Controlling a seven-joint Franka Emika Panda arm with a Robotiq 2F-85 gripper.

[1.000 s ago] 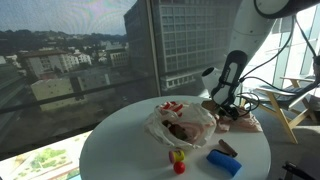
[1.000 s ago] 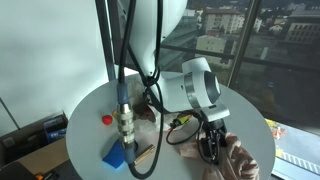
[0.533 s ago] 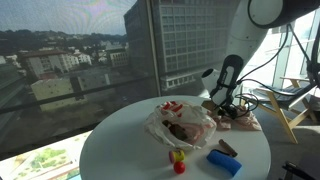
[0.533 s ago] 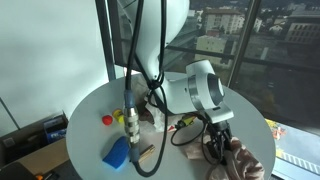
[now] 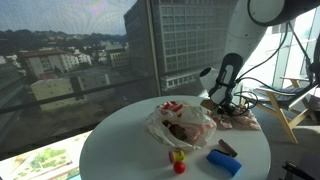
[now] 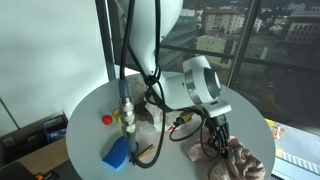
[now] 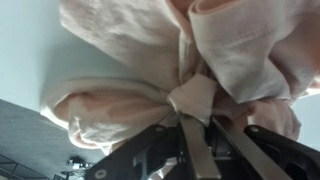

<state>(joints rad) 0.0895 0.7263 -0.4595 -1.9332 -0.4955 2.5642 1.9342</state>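
Floor-to-ceiling windows with a city skyline behind; a round white counter (image 5: 120, 135) sits in front of them. Step in hand, as I read it: grasp phase on the pink cloth (image 5: 240, 122), which lies crumpled at the right edge of the counter in both exterior views, close to the rest of the clutter. End effector (image 5: 222, 108) is down on the cloth's left part, pointing down at a tilt. Wrist view shows the fingers (image 7: 195, 145) drawn close together with a bunched fold of the cloth (image 7: 150, 50) pinched between the tips, so I'd call it closed on the fabric and not open. How deep the bite goes I can't tell; only a small knot of fabric is in the pinch and the bulk hangs loose around it. Other items: crinkled plastic bag (image 5: 180, 125) at centre, blue block (image 5: 224, 161) near right, small red-and-yellow piece (image 5: 178, 160) at the near edge, brown strip (image 5: 228, 147) just beside the block. My take on the next move: it calls for a slow vertical lift, so the thin fold doesn't slip out, and clearance from the counter edge so trailing fabric doesn't snag.
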